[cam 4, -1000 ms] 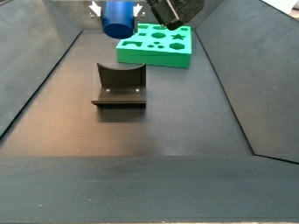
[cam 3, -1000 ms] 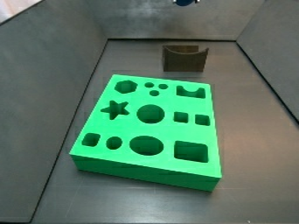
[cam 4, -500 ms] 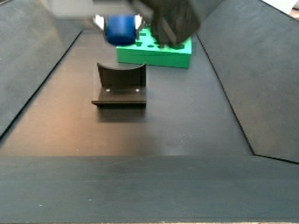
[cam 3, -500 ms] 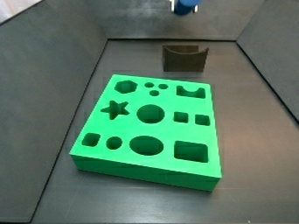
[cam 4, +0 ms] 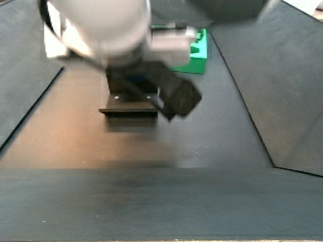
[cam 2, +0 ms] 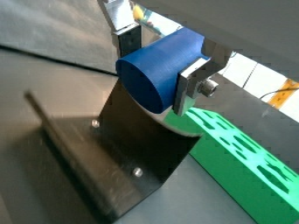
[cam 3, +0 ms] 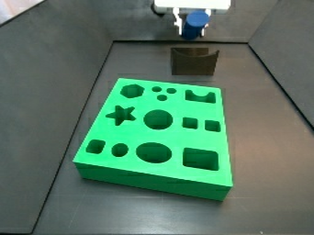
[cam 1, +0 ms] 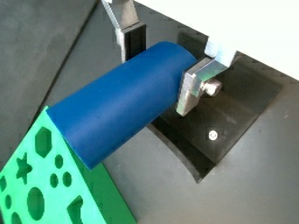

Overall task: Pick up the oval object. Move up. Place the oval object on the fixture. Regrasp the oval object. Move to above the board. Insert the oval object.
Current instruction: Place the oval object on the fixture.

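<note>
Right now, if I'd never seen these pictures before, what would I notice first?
Probably the oval object, a fat blue piece clamped between the silver fingers of the gripper, which hangs just above the fixture, the dark bracket at the far end of the floor in a side view. Next comes the board, bright green and full of star, circle and square holes, lying flat in the middle of the grey floor.

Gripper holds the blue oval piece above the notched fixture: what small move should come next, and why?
Probably a short descent. The gripper is shut on the oval object, which hangs just above the fixture in both wrist views, apparently not yet seated in the notch.
</note>
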